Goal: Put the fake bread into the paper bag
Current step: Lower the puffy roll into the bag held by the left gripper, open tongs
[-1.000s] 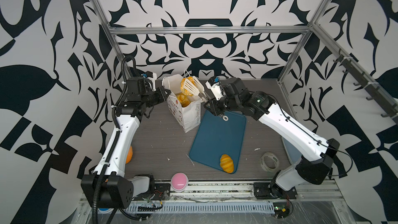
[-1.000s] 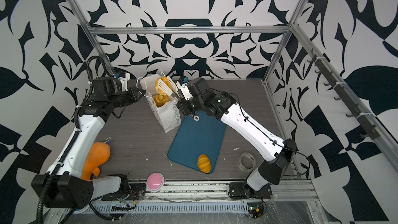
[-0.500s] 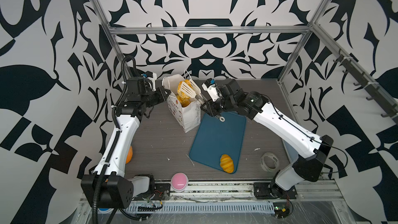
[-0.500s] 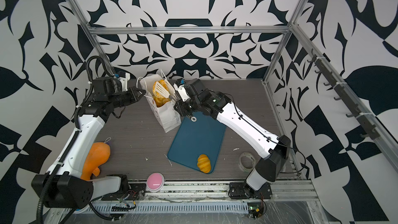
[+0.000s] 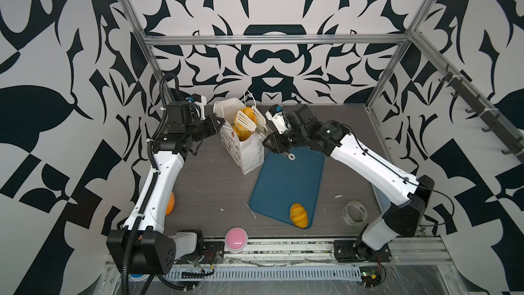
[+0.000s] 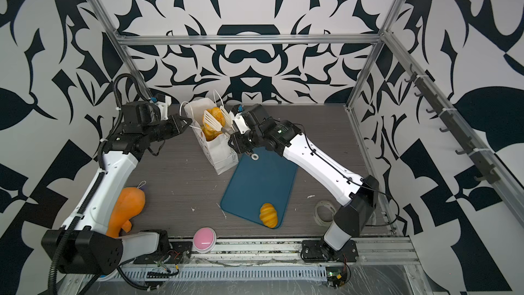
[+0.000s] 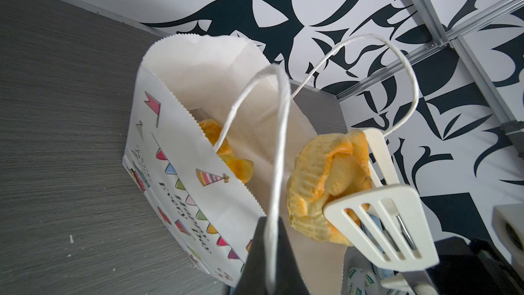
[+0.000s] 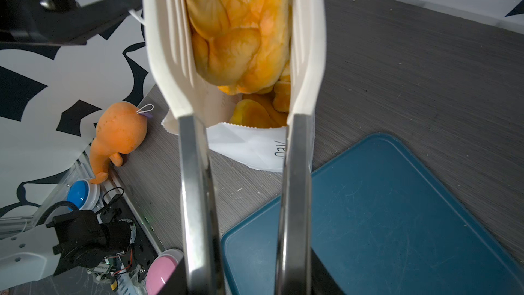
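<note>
The blue cutting board (image 5: 286, 183) lies flat just beside the paper bag (image 5: 249, 151). The bag stands with its mouth open, and golden pieces of fake bread (image 7: 241, 167) lie inside it. At the bag's rim, the left gripper (image 7: 266, 231) has its fingers pinched together on 1 white cord handle (image 7: 280, 148). On the bag's opposite side, the right gripper (image 5: 270, 141) is clamped on white tongs (image 7: 377, 222). A braided loaf (image 7: 326, 183) sits between their 2 slotted blades, just above the bag's mouth. 1 croissant (image 5: 298, 215) rests on the board's end, well apart from the bag.
</note>
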### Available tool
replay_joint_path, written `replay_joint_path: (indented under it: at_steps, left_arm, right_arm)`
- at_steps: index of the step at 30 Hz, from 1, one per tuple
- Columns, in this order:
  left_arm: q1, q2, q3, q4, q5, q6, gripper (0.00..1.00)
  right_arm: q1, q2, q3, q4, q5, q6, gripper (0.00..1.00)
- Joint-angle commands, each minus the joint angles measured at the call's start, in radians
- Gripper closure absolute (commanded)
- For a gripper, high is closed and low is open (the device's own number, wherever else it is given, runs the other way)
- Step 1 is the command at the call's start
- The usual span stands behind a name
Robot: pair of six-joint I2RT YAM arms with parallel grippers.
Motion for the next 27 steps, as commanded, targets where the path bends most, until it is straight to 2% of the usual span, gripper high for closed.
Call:
replay_joint_path:
  at_steps: [1,27]
  left_arm:
    - [0.002,0.004,-0.020,0.004,0.011,-0.003,1.00]
    - [0.002,0.005,-0.019,0.006,0.019,-0.006,1.00]
  right_arm:
    - [-0.005,-0.032,0.005,0.083,-0.011,0.002,0.53]
    - [-0.005,-0.031,0.028,0.070,-0.024,0.004,0.46]
